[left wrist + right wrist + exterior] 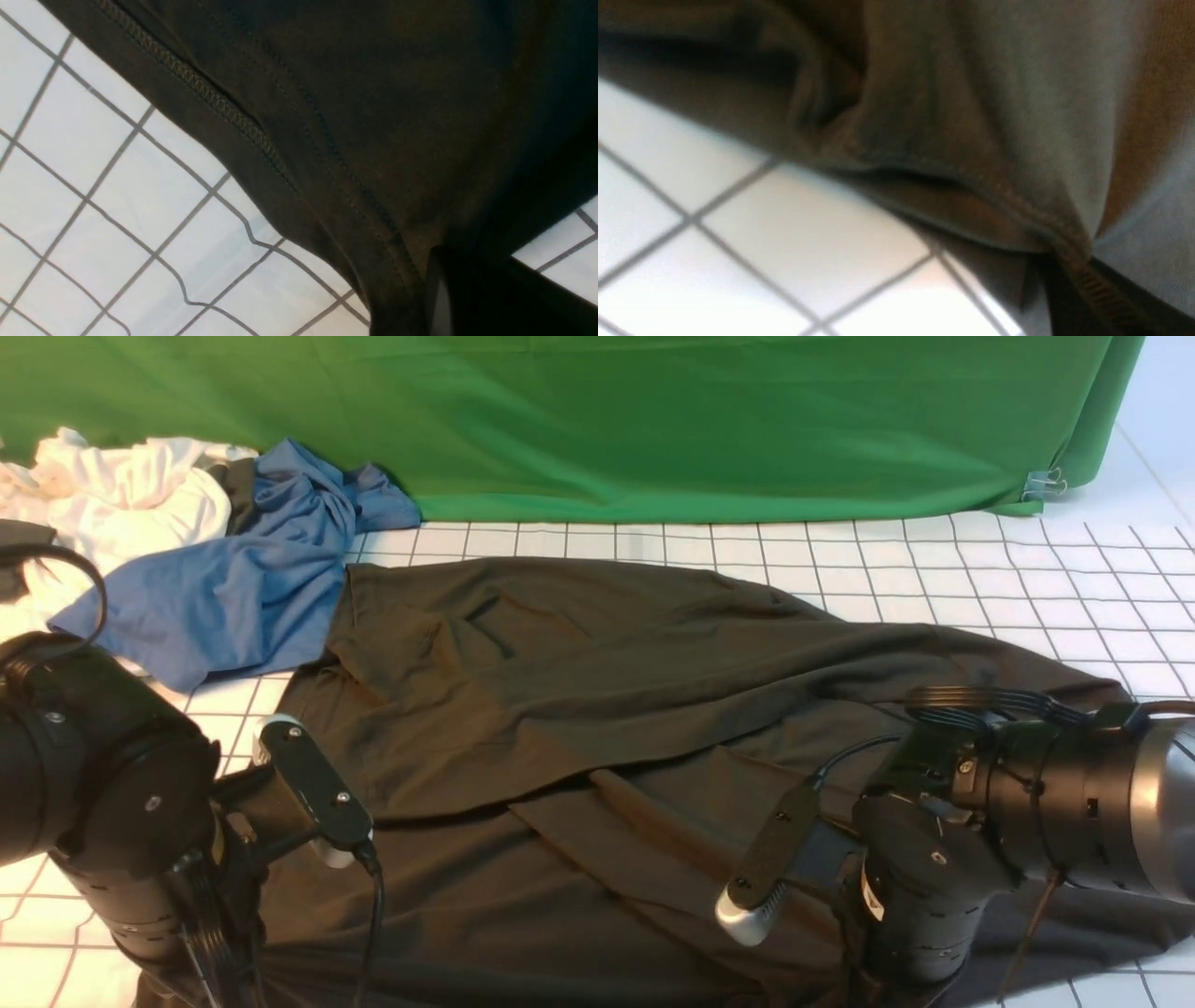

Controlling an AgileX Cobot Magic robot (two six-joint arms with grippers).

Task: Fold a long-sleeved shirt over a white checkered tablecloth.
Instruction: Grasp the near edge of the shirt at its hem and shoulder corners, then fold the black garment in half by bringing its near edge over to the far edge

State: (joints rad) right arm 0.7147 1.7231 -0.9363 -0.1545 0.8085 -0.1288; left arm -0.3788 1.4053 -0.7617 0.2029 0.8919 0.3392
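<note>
The long-sleeved shirt [579,709] lies dark and rumpled across the white checkered tablecloth [1027,579], one layer folded over its middle. My left arm [112,803] is at its near left edge and my right arm [934,877] at its near right edge; both grippers are hidden under the wrists in the front view. In the left wrist view the left gripper [437,263] is shut on the shirt's [373,116] stitched hem just above the tablecloth [117,200]. In the right wrist view the right gripper [1064,263] is shut on the shirt's [948,116] bunched hem over the tablecloth [784,242].
A blue garment [233,588] lies at the back left, touching the shirt's far left corner, with white garments [121,495] behind it. A green backdrop [653,420] hangs along the far edge, held by a clip [1046,481] at its right end.
</note>
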